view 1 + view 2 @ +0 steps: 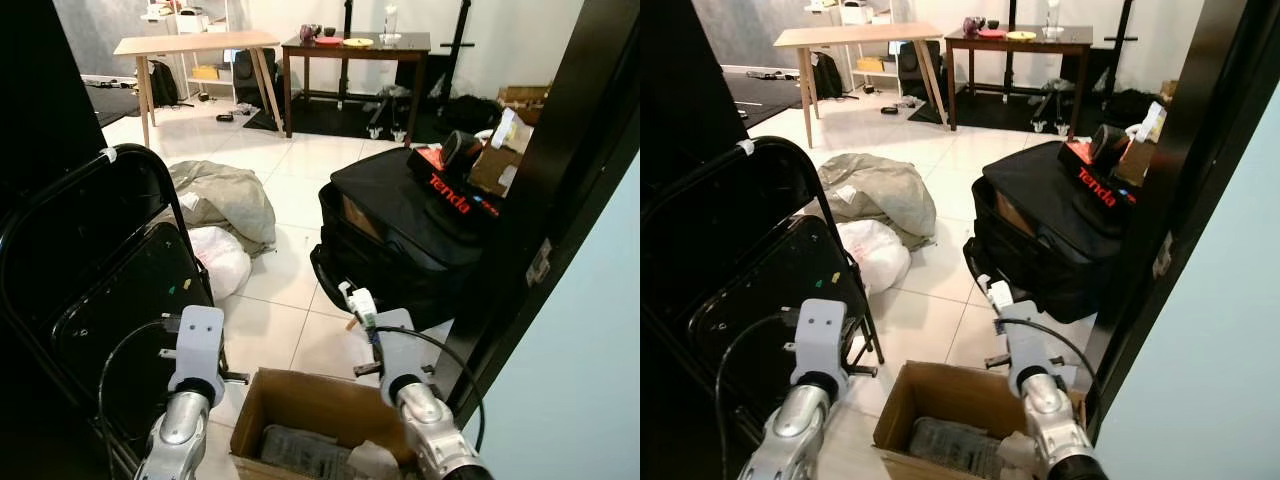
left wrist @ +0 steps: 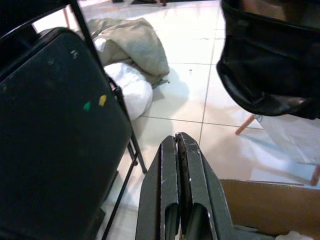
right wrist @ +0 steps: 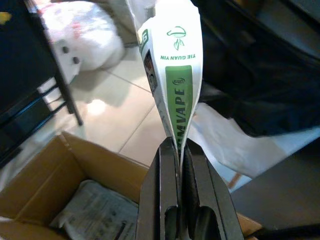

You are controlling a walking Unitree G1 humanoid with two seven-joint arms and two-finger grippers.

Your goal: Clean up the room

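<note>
My right gripper point(image 3: 179, 150) is shut on a white and green packet point(image 3: 175, 75) printed with "TIE GUAN YIN", held upright above the far edge of an open cardboard box point(image 1: 300, 405). The packet point(image 1: 359, 304) pokes up from the right arm in the left eye view. Crumpled grey and white rubbish point(image 1: 305, 450) lies inside the box. My left gripper point(image 2: 179, 147) is shut on nothing, beside the box's left side and next to the black folding chair point(image 2: 55, 125).
A black folding chair point(image 1: 110, 280) stands at my left. A white plastic bag point(image 1: 222, 258) and a grey cloth heap point(image 1: 225, 195) lie on the tiled floor. A black suitcase point(image 1: 400, 235) with a Tenda box point(image 1: 450, 190) sits right, by a dark door frame point(image 1: 560, 180). Tables stand far back.
</note>
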